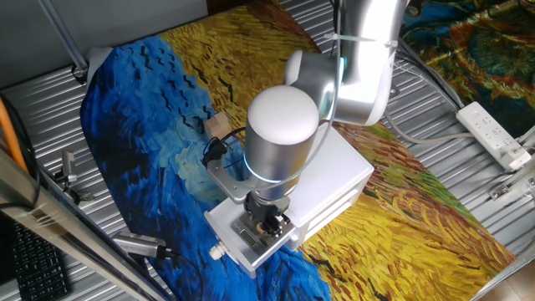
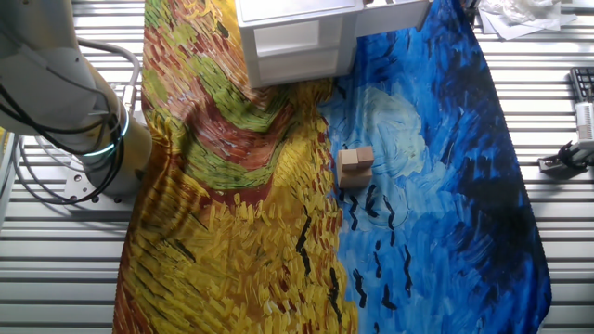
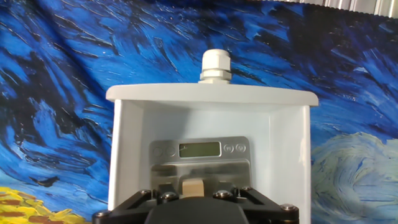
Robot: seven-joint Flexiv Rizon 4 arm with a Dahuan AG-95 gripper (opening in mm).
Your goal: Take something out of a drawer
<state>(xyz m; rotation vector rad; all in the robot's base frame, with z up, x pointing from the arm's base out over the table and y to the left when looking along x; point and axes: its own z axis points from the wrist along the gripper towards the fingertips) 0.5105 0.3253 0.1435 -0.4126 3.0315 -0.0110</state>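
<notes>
So in one fixed view the drawer (image 1: 251, 238) is seen pulled well out of the front of the cabinet (image 1: 334, 188), which is presumably why the gripper (image 1: 266, 224) is hung straight above the open tray: access from the top is only possible once the tray is out. A small wooden block (image 1: 218, 124) is left lying on the blue part of the cloth (image 1: 134, 109), off to one side of the cabinet. In the other fixed view only a side of the cabinet (image 2: 297, 37) is caught at the top edge, the arm base (image 2: 74, 111) is parked off to its side, and the block (image 2: 355, 163) is seen in front of it; the drawer itself is partly seen there. In the hand view the drawer's walls (image 3: 130, 149) and knob (image 3: 216, 65) are looked down on, with a small silver scale (image 3: 199, 158) lying flat inside and a tan cube (image 3: 192, 187) on it, right at the gripper body. The fingertips are cut off, so whether they're clenched or released can't be told.
</notes>
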